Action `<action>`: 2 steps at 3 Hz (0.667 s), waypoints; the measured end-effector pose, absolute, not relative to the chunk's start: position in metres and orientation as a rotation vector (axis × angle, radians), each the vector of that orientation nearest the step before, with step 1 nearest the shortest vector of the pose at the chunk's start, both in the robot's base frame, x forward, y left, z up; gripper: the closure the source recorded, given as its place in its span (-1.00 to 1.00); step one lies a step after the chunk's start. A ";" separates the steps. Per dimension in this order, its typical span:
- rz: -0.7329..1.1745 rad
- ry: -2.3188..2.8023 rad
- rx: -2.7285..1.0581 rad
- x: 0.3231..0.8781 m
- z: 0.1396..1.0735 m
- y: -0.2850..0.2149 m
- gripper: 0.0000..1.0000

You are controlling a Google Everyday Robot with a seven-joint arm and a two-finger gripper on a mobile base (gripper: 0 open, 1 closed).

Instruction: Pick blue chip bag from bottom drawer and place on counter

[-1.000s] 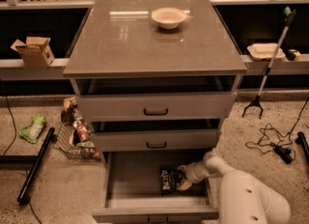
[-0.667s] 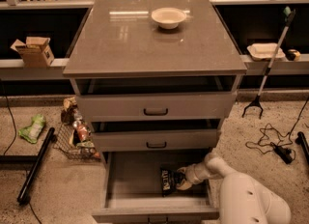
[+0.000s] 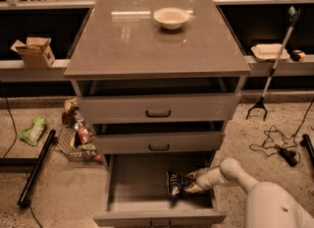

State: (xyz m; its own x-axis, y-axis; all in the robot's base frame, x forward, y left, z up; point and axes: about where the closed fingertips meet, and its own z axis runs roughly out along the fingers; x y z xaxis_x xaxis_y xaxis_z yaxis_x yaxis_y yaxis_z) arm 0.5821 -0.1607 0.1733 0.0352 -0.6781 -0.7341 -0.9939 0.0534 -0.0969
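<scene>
The blue chip bag (image 3: 175,184) is a dark crinkled bag with white lettering, lying inside the open bottom drawer (image 3: 142,183) toward its right side. My gripper (image 3: 192,182) reaches into the drawer from the right at the end of the white arm and sits right against the bag's right edge, fingers on the bag. The counter (image 3: 132,40) is the glossy grey-brown top of the cabinet, above the two shallower drawers.
A white bowl (image 3: 171,17) stands on the counter at the back. A wire basket of snack packets (image 3: 78,141) and a green packet (image 3: 33,129) lie on the floor at left. A grabber tool (image 3: 272,70) and cables (image 3: 277,143) are at right.
The gripper and arm have shifted slightly inside the drawer against the chip bag; the bag stays in about the same spot.
</scene>
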 end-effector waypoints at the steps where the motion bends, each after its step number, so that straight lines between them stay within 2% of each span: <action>1: 0.648 1.700 -1.687 0.581 0.175 -0.160 1.00; 2: 0.701 1.646 -1.682 0.568 0.190 -0.157 1.00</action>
